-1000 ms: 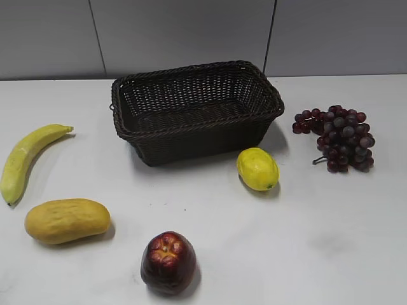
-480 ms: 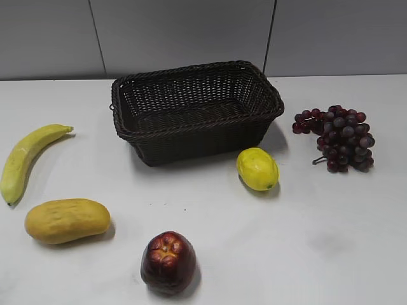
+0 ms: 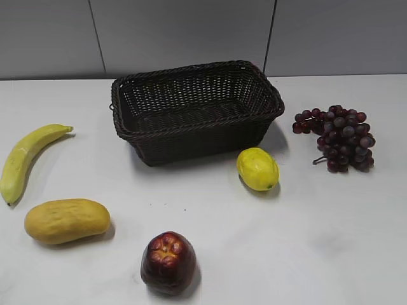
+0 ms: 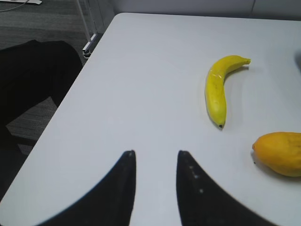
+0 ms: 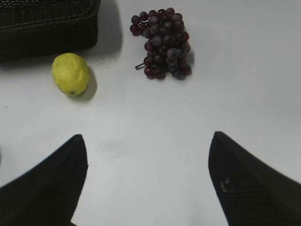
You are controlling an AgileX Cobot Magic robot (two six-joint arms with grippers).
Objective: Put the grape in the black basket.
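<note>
Right wrist view shows the right gripper (image 5: pixel 148 141) with its 2 dark fingers spread wide apart, grasping nothing, hovering over bare white tabletop (image 5: pixel 155 122). Ahead of it, well clear of both fingers, the grape (image 5: pixel 163 43) lies on the tabletop with its short stem pointing left toward a yellow lemon (image 5: pixel 70 73). The lemon sits just in front of the black basket (image 5: pixel 47 23), whose woven wall fills the upper left corner.

In the left wrist view the left gripper (image 4: pixel 156 155) has its 2 fingers parted by a narrow gap and holds nothing; it is released, above the tabletop near the left edge. Beyond it to the right lies a banana (image 4: pixel 218 87), and a mango (image 4: pixel 280 153) shows at the right border.

From the exterior view, neither gripper is visible. The grape (image 3: pixel 338 138) rests on the tabletop to the right of the black basket (image 3: pixel 194 108), apart from it and outside it. The lemon (image 3: pixel 257 169) lies near the basket's front right corner, between basket and grape. The banana (image 3: pixel 27 159) and mango (image 3: pixel 67 220) lie at left, and 1 dark red apple (image 3: pixel 168 262) sits in the foreground.
</note>
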